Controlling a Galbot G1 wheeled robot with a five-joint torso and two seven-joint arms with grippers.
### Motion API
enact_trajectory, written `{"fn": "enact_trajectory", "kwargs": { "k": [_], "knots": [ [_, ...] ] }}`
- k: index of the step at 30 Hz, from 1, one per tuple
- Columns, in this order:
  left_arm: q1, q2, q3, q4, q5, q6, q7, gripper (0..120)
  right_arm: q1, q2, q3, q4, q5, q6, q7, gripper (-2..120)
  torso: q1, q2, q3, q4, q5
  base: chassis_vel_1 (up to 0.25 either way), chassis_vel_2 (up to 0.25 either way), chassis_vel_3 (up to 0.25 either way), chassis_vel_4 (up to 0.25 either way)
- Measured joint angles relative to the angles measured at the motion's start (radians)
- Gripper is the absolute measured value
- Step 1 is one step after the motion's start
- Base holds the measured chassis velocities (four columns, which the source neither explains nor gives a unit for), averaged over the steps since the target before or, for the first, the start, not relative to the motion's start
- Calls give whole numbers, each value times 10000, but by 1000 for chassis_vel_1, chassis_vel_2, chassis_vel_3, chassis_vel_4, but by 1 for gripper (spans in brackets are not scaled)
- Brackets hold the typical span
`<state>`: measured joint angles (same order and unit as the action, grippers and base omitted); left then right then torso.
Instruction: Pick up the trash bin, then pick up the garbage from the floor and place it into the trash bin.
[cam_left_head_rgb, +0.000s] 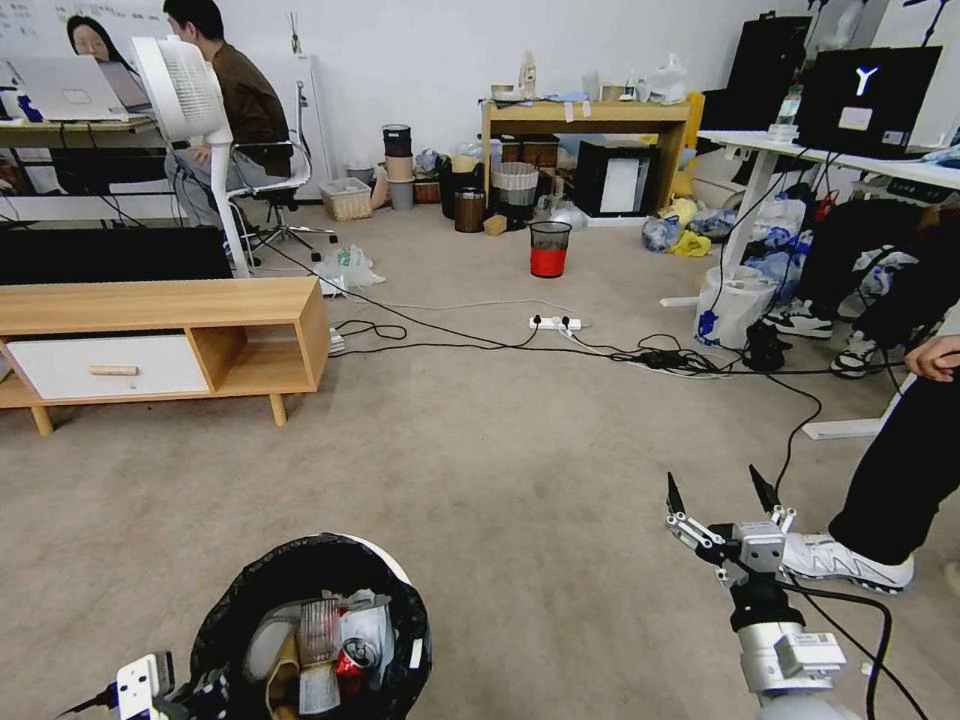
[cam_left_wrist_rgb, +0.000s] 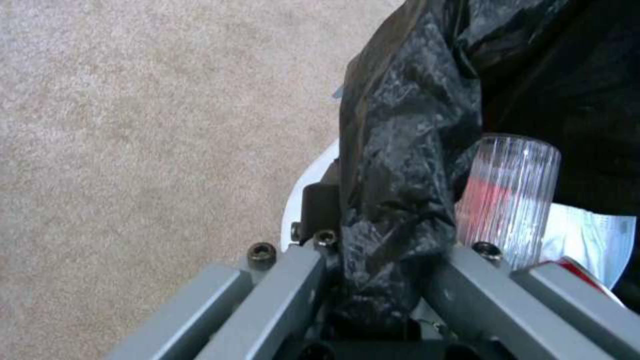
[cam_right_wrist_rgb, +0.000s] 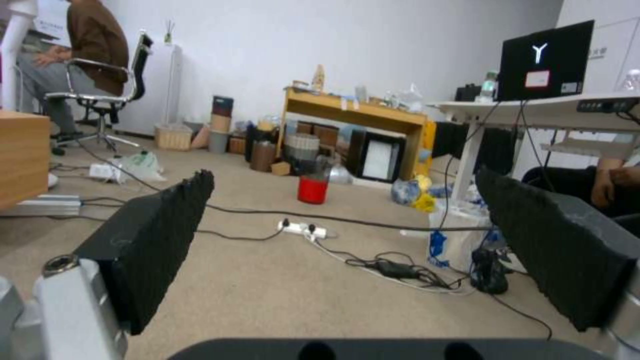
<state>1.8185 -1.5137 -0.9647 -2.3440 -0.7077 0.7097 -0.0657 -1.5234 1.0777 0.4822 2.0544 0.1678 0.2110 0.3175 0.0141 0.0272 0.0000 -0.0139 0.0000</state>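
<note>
The left gripper (cam_left_wrist_rgb: 373, 280) pinches the bag-lined rim of the trash bin (cam_left_head_rgb: 300, 570) — held low at the robot's left, garbage (cam_left_head_rgb: 335, 640) inside. The right gripper (cam_left_head_rgb: 722, 492) hovers over bare carpet (cam_left_head_rgb: 500, 470) — fingers (cam_right_wrist_rgb: 153, 240) spread wide, holding nothing.

This is a carpeted office or lab workroom with plain white walls. People sit at a desk (cam_left_head_rgb: 75, 127) with a laptop (cam_left_head_rgb: 60, 88) beside a white standing fan (cam_left_head_rgb: 185, 90), and a white height-adjustable desk (cam_left_head_rgb: 830, 160) carries a dark monitor (cam_left_head_rgb: 868, 100). A power strip (cam_left_head_rgb: 556, 323) and loose cables (cam_left_head_rgb: 640, 355) trail across the beige carpet (cam_left_head_rgb: 480, 480), while a low wooden TV cabinet (cam_left_head_rgb: 170, 340) and a cluttered wooden table (cam_left_head_rgb: 585, 115) with stacked bins beneath suggest a mock home test area.
</note>
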Motion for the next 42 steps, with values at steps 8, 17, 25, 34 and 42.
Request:
{"fn": "enact_trajectory", "kwargs": {
  "k": [8, 17, 25, 34, 42],
  "knots": [
    [-17, 35, -54, 13, -58, 20, -17, 0, 37, 47, -19, -48, -15, 0, -33, 100, 0, 0, 0, 0, 0, 0, 0, 0, 0],
    [-23, 26, -58, 13, -75, 33, -25, 0, 56, 23, -42, -83, -12, 13, -46, 100, 0, 0, 0, 0, -1, -42, 44, 44, -43],
    [-24, 23, -57, 12, -74, 33, -25, 0, 73, 6, -47, -97, -9, 32, -58, 100, 0, -2, 0, -1, 0, -74, 74, 86, -68],
    [17, 27, -88, -16, -76, 35, -25, 0, 119, 0, -85, -144, -23, 55, -83, 100, 0, -2, 0, 0, 0, -72, 77, 66, -73],
    [15, 35, -91, -7, -82, 32, -19, 0, 127, 31, -110, -212, -30, 113, -94, 100, 0, -1, 0, 0, 1, -106, 94, 105, -94]
  ]
}}
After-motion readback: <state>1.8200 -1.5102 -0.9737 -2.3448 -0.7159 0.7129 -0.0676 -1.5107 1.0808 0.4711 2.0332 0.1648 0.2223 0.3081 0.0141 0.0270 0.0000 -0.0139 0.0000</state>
